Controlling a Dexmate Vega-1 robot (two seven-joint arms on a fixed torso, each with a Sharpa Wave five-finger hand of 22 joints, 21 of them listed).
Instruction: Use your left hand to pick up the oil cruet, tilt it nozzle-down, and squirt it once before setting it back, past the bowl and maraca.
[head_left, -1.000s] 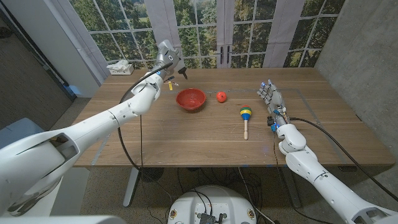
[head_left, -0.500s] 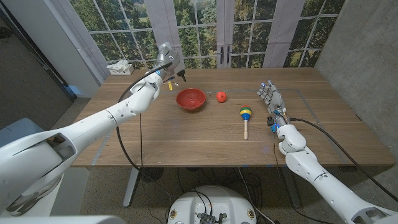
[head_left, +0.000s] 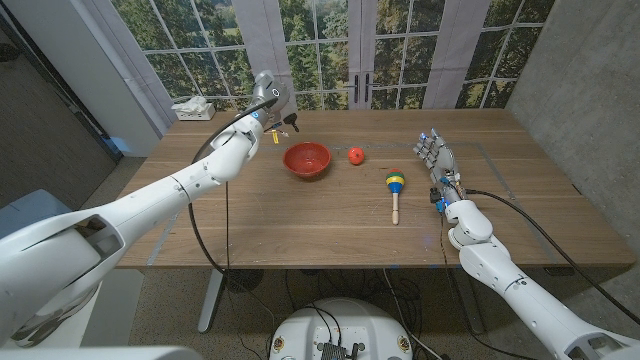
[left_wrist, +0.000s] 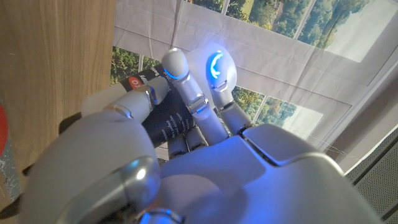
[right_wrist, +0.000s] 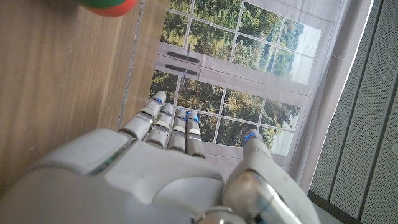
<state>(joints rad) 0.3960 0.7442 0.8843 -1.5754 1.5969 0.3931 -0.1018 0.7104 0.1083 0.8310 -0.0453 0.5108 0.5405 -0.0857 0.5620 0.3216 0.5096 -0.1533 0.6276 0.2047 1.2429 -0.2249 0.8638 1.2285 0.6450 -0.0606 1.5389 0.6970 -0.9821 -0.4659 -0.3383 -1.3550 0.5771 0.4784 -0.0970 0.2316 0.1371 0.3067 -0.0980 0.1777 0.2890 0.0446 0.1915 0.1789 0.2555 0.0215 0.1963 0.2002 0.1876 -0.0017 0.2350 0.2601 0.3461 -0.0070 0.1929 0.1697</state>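
The left hand (head_left: 268, 98) is gripping the oil cruet (head_left: 287, 119) above the far left part of the wooden desk (head_left: 300, 215), at about eleven o'clock from the red bowl (head_left: 306, 159); the cruet's dark nozzle end is projecting from the hand toward five o'clock, with a small yellow patch showing just below the hand at the desk surface. In the left wrist view the fingers (left_wrist: 186, 87) are wrapping around a dark body bearing pale lettering and a red mark, the oil cruet (left_wrist: 165, 121), so this hand is closed on the cruet. The red bowl is sitting near the middle of the desk, and a small red ball (head_left: 356, 155) is lying just beside it at three o'clock. The maraca (head_left: 396, 186), with its striped head and pale wooden handle, is lying at about four o'clock from the ball, its handle pointing toward six o'clock. The right hand (head_left: 436, 158) is waiting near the right side of the desk, at two o'clock from the maraca and apart from it, its fingers (right_wrist: 168, 124) extending side by side and holding nothing. A white box (head_left: 194, 109) is resting at the far left corner of the desk.
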